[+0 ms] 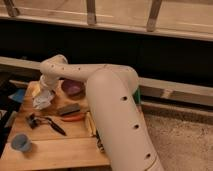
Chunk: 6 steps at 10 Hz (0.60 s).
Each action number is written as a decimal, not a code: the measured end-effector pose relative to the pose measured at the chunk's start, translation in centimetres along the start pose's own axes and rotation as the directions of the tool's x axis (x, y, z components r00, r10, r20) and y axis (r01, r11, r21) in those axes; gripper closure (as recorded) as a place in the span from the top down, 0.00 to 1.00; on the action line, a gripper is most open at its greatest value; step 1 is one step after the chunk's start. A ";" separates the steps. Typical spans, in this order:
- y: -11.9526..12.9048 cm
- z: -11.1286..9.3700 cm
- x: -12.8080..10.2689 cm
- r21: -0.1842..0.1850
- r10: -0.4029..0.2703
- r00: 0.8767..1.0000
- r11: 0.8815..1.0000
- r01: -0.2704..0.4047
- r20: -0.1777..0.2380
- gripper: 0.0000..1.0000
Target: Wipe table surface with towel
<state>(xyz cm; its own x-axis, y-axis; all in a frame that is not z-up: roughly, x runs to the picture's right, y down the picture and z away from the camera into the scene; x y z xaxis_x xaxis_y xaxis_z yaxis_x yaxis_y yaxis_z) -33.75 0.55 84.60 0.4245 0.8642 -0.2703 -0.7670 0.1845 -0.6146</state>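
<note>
Small round blue cup nearest cam, well apart from my gripper. Black-handled tool lies btwn them on the light brown wooden plank surface. Gripper spread apart, right over the crumpled white towel; can't tell if touching. Purple bowl just beyond, near it.
</note>
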 end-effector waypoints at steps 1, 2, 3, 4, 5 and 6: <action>0.1 -0.5 -0.4 -0.004 -0.005 1.000 1.000 0.005 0.015 0.80; 0.6 -0.8 -0.8 -0.014 -0.016 1.000 1.000 0.017 0.024 0.80; 1.2 -0.5 -1.0 -0.026 -0.027 0.999 0.999 0.028 0.027 0.80; 1.8 -0.2 -1.3 -0.038 -0.039 0.999 0.998 0.040 0.028 0.80; 2.2 0.0 -1.5 -0.049 -0.048 0.998 0.998 0.050 0.030 0.80; 2.3 0.2 -1.7 -0.056 -0.055 0.998 0.997 0.056 0.029 0.80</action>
<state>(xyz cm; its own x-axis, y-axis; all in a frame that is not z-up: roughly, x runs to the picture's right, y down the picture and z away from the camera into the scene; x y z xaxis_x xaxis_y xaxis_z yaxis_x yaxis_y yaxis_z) -36.34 -0.38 83.77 0.4518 0.8659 -0.2146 -0.7139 0.2066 -0.6691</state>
